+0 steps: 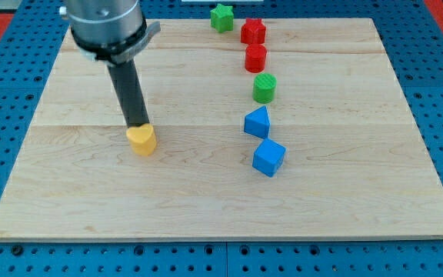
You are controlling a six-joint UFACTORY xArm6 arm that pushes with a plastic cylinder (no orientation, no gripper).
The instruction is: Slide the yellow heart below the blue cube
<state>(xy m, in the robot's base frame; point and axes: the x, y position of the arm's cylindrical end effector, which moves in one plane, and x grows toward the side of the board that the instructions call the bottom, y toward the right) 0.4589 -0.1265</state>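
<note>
- The yellow heart (pixel 141 140) lies flat on the wooden board (pixel 344 200), left of centre in the frame, well apart from every other block.
- Which way the heart points is hard to make out from this angle; it looks compact, with no clear long axis.
- My tip (pixel 136 125) sits right at the heart's upper edge, touching it or nearly so; the dark rod rises from there toward the upper left of the frame.
- The arm carries no jaws, only this rod, so nothing is clasped.
- The blue cube (pixel 268 157) rests right of centre, at about the heart's level, slightly lower in the frame.
- A blue triangular block (pixel 258 122) stands just above the cube, close beside it.
- Farther up, a column runs toward the top edge: a green cylinder (pixel 264 88), a red cylinder (pixel 255 58), a red star-like block (pixel 253 31), and a green star (pixel 221 17) at the board's top rim.
</note>
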